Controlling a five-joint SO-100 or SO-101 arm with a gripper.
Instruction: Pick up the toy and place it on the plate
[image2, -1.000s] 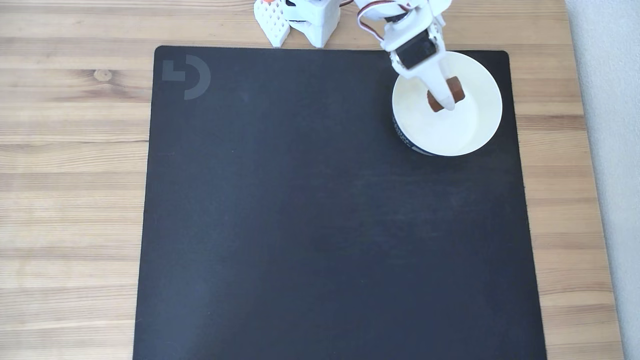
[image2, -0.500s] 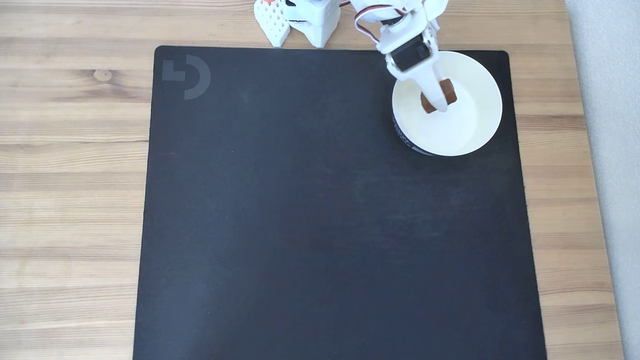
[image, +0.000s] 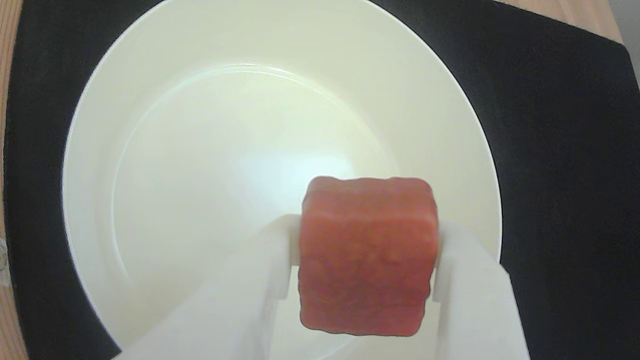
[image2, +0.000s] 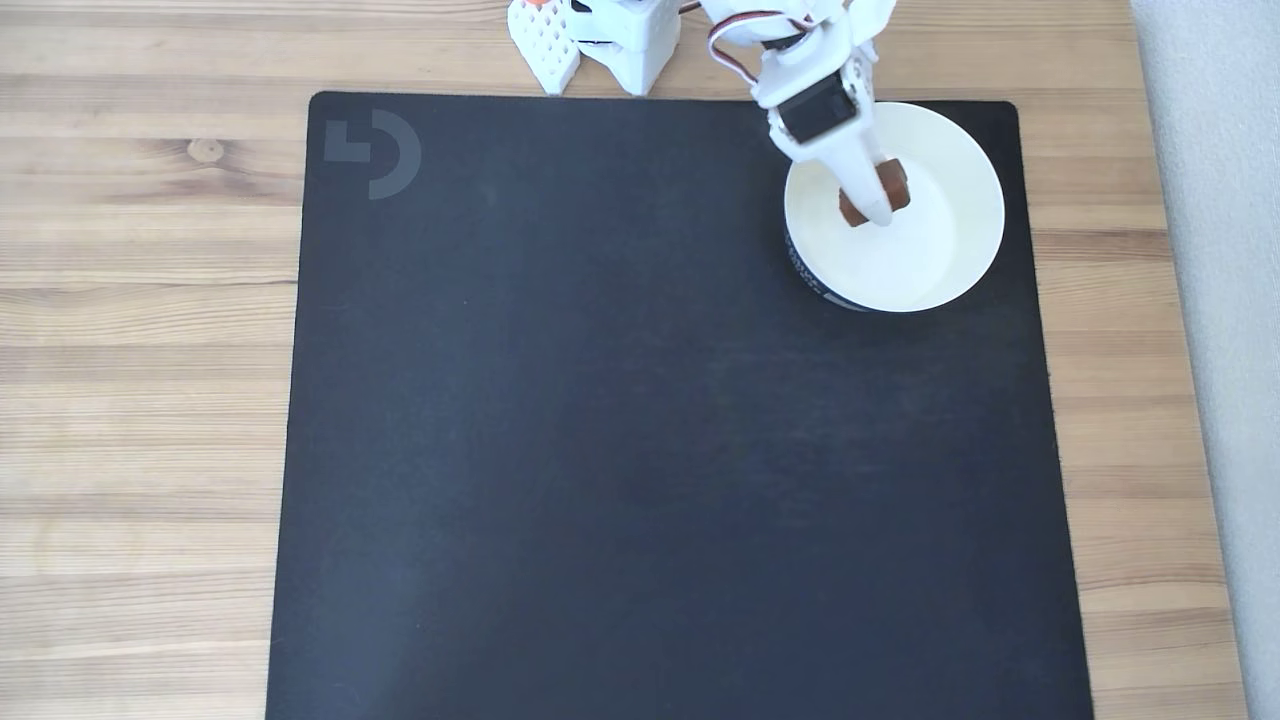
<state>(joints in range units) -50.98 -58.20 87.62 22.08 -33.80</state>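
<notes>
While the gripper (image: 367, 250) pinches the toy (image: 367, 255) between its two white fingers (image: 255, 280), the block hangs over the inside of the plate (image: 200, 150), which sits at the far right corner of the black mat (image2: 600, 450) in the fixed view.

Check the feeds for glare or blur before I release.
Wrist view: soft glare patch on the plate; toy slightly soft but readable between the gripper fingers. Fixed view: even daylight, sharp, no glare on the plate.
</notes>
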